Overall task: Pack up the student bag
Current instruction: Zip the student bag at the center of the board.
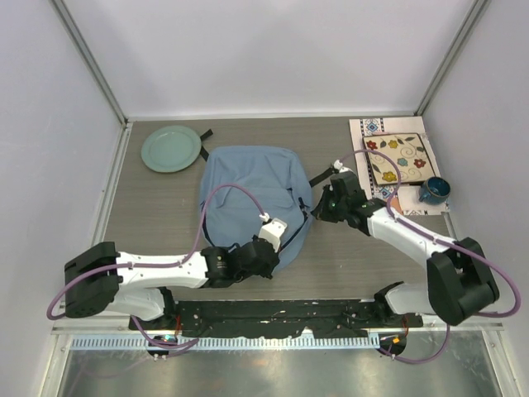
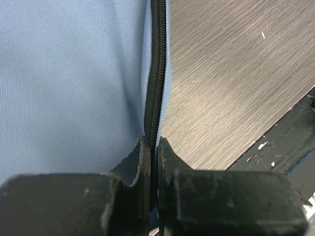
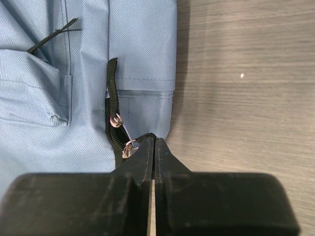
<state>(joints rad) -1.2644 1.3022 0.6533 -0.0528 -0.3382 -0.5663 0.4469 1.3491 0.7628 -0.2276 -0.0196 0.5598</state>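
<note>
Black left fingers (image 2: 140, 160) are pinched shut on the bag (image 2: 69, 83), clamping its zipper (image 2: 156, 73) at the near right edge. Your right fingers (image 3: 167, 157) are closed too, gripping the zipper's end just beside a metal ring (image 3: 129, 146) on the bag's right side. Your bag lies flat mid-worktop (image 1: 355, 256), with a green plate (image 1: 171, 148) near its far left corner and a blue mug (image 1: 433, 190) well off to the right.

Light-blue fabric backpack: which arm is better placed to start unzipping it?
Right, probably. The right claw is shut close beside the small metal zipper ring; the left claw merely clamps the black zipper seam of the light-blue fabric backpack.
</note>
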